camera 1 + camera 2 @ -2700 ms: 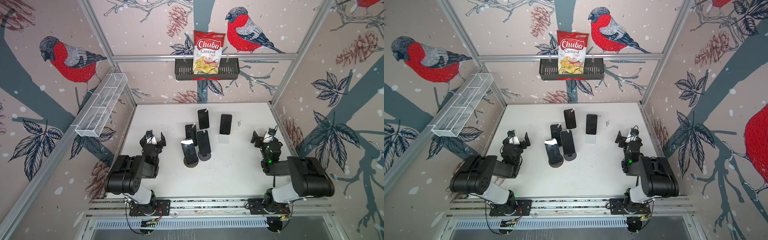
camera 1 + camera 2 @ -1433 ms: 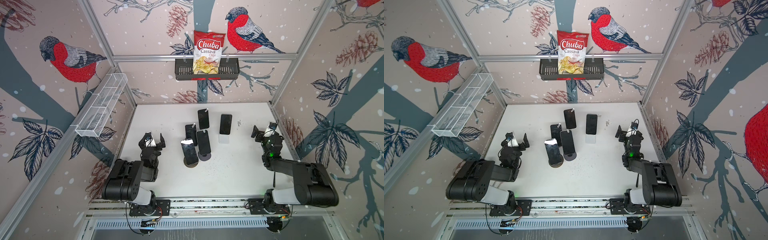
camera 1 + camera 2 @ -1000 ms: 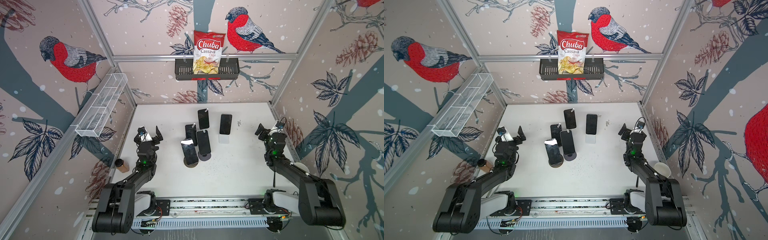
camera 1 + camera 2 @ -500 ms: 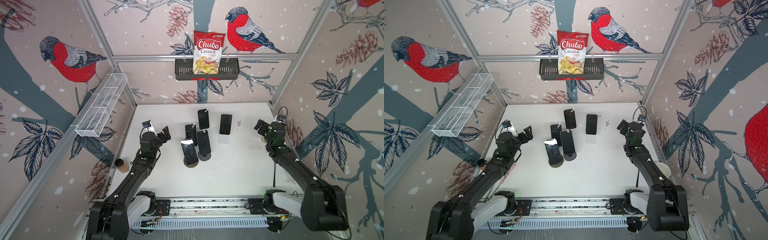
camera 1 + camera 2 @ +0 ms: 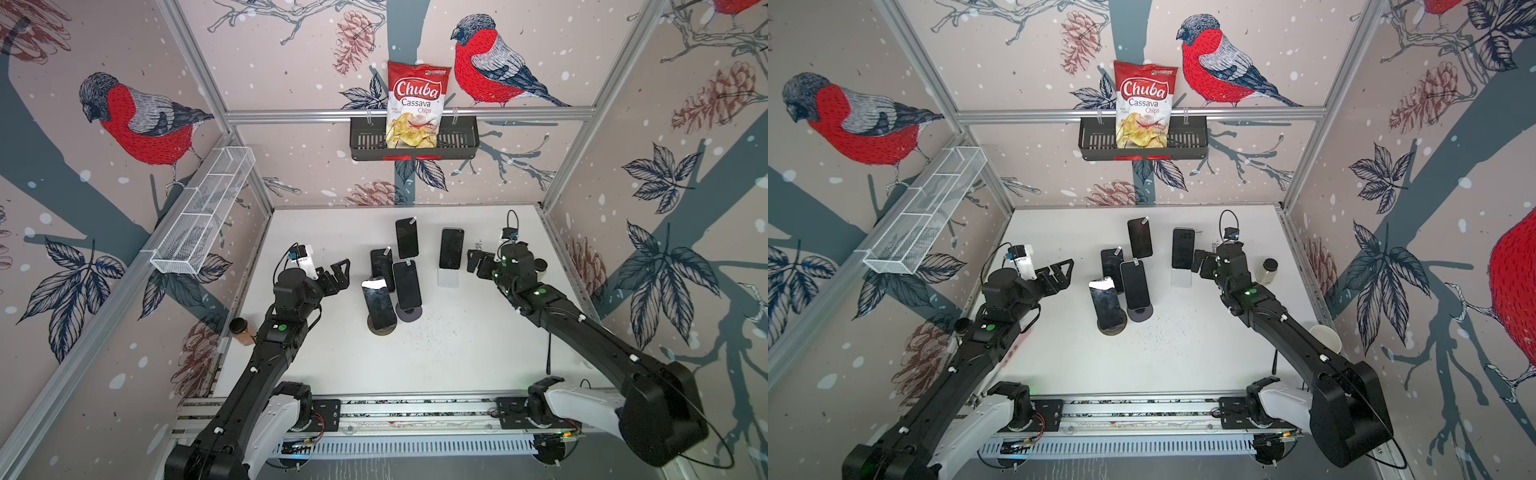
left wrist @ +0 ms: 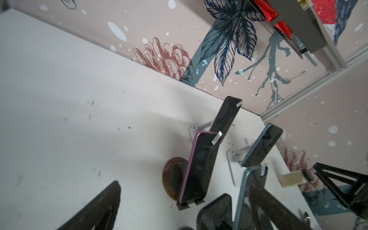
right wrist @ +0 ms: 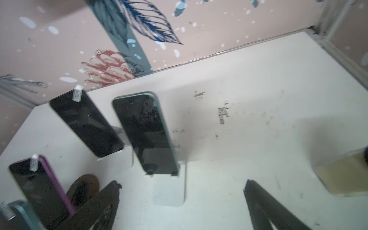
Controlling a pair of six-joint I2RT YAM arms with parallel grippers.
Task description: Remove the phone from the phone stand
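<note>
Phone (image 5: 451, 254) on white stand (image 5: 448, 278), toward right edge of bench (image 5: 457, 357). Both jaws apart. Advised: right jaws pinch long edges, lift clear.

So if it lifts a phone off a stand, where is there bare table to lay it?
The widest bare table lies between the left arm and right arm, from the stands to the front rail. The far left corner is bare too. Crowded: the middle, five phones standing close together.

Five phones (image 5: 407, 284), five stands (image 5: 448, 277), two jars (image 5: 1266, 271)
</note>
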